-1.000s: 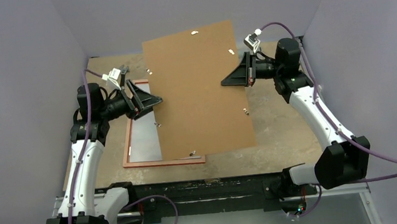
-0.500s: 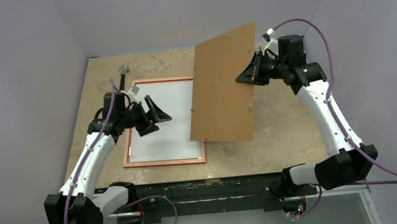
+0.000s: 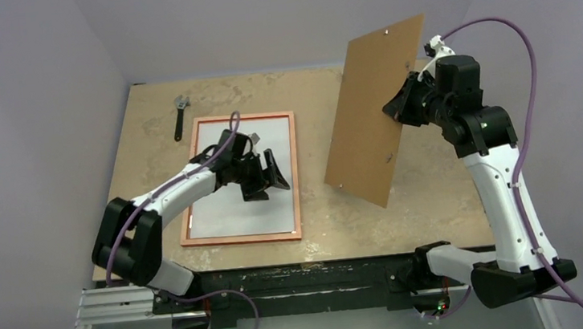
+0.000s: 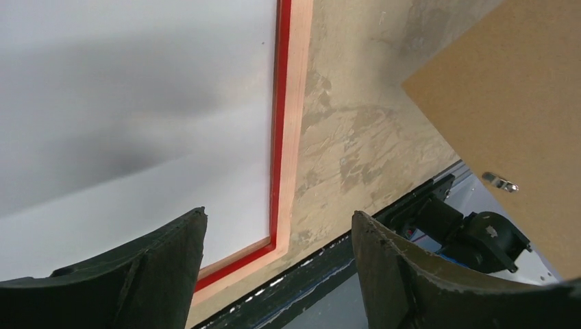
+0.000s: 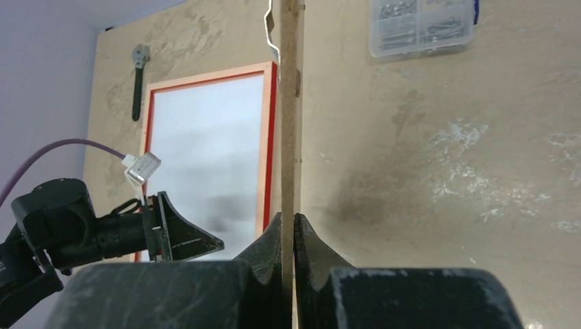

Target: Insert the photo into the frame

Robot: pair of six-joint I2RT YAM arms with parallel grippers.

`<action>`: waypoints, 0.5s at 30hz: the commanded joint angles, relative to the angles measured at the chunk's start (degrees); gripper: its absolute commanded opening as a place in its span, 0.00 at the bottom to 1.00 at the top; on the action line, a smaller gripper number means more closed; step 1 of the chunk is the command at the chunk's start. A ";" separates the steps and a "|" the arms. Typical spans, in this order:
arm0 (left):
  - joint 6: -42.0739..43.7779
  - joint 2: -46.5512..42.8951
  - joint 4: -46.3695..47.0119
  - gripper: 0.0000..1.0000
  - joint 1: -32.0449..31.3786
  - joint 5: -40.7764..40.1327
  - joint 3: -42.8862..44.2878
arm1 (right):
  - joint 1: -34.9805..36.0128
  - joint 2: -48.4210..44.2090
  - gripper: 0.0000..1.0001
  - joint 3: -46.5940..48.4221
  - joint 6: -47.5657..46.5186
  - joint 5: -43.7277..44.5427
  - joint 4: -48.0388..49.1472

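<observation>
**A:** Grippers first: how did they stand?

**B:** The left gripper point(image 3: 267, 181) hung with its jaws spread wide and nothing between them. It was low over the right half of the frame point(image 3: 239, 238). The right gripper point(image 3: 405, 105) was pinched tight on the edge of a brown board point(image 3: 372, 116) and held it up off the table point(image 3: 436, 191), standing nearly on edge.

**A:** And the frame itself?

**B:** Taking the table's far edge as twelve o'clock, it lay flat at about nine o'clock from the table's middle. Its pale back faced up, and red showed along the inner lip in the left wrist view.

**A:** Where was the photo?

**B:** The photo point(image 3: 228, 211) lay inside the frame with its plain white side up, filling the opening. The printed side could not be seen.

**A:** Where was the board relative to that?

**B:** It was at about three o'clock from the frame, well apart from it and not touching it.

**A:** Anything else out there?

**B:** A wrench point(image 3: 179, 115) lay at eleven o'clock from the frame, near its far left corner. The right wrist view also showed a clear box of screws point(image 5: 421, 27) on the table beyond the board.
</observation>
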 commanded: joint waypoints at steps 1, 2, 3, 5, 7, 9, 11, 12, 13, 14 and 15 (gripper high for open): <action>-1.21 6.16 3.90 0.74 -4.60 -3.23 6.61 | -0.01 -1.25 0.00 2.80 -1.20 4.25 1.91; -1.20 7.91 3.93 0.74 -5.45 -3.34 7.85 | -0.01 -1.20 0.00 2.74 -1.32 4.21 1.79; -1.15 9.50 3.87 0.73 -6.23 -3.47 9.07 | -0.05 -1.15 0.00 2.51 -1.45 4.14 1.77; -1.04 12.71 3.73 0.72 -7.86 -3.64 11.55 | -0.01 -1.13 0.00 2.35 -1.53 4.24 1.60; -1.02 15.43 3.74 0.71 -9.22 -3.93 13.57 | -0.01 -1.11 0.00 2.25 -1.68 4.47 1.46; -1.18 17.89 3.74 0.70 -10.07 -4.40 15.18 | 0.00 -1.16 0.00 2.08 -1.70 4.65 1.33; -1.30 20.06 3.50 0.70 -10.68 -4.83 16.40 | -0.04 -1.22 0.00 2.29 -1.93 4.91 1.09; -1.23 21.00 3.19 0.70 -10.83 -5.20 16.88 | -0.01 -1.22 0.00 2.38 -1.98 5.06 0.92; -1.23 21.62 3.00 0.70 -11.10 -5.88 17.35 | -0.02 -1.32 0.00 2.51 -2.03 5.17 0.81; -1.12 22.36 2.76 0.70 -11.32 -6.23 17.54 | -0.01 -1.37 0.00 2.59 -2.09 5.14 0.71; -1.16 22.63 2.91 0.69 -11.47 -6.40 17.54 | -0.03 -1.35 0.00 2.45 -2.19 5.07 0.71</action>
